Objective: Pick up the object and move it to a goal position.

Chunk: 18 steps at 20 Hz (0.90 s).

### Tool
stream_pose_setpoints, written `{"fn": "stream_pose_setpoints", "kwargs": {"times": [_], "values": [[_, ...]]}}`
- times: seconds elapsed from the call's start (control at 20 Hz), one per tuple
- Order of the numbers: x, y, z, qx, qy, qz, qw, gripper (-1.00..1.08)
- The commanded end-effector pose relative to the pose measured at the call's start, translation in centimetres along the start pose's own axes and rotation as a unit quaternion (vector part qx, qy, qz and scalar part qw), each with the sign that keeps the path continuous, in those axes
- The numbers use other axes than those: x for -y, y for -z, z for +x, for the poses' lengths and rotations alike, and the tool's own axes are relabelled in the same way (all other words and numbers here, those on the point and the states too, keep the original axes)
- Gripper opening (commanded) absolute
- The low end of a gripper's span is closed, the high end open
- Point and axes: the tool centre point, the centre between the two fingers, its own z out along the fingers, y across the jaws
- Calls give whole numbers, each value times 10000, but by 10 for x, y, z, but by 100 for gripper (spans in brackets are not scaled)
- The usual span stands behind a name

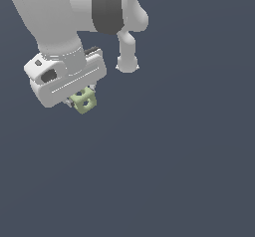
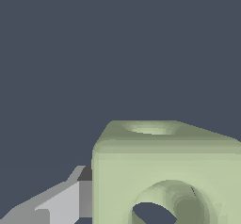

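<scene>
A small pale yellow-green cube, the object [image 1: 83, 100], with rounded edges and a round hole in each visible face, hangs under the white gripper [image 1: 79, 97] toward the exterior view's left. The fingers are almost hidden behind the hand and the cube, and they appear closed against its sides. In the wrist view the object [image 2: 164, 171] fills much of the picture, with one grey finger [image 2: 61, 202] pressed against its side. The other finger does not show.
The white arm [image 1: 60, 17] reaches in from the top of the exterior view, with a rounded white link [image 1: 128, 52] behind it. Everything around is a plain dark blue-grey background [image 1: 174, 156] with no other objects.
</scene>
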Motion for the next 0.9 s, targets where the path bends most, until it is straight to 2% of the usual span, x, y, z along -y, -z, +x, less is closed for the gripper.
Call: {"fn": "stream_pose_setpoints", "kwargs": {"times": [0.0, 0.85], "values": [[-11, 18, -4, 3, 3, 5, 10000, -100], [-63, 101, -19, 13, -3, 0, 10000, -100]]}}
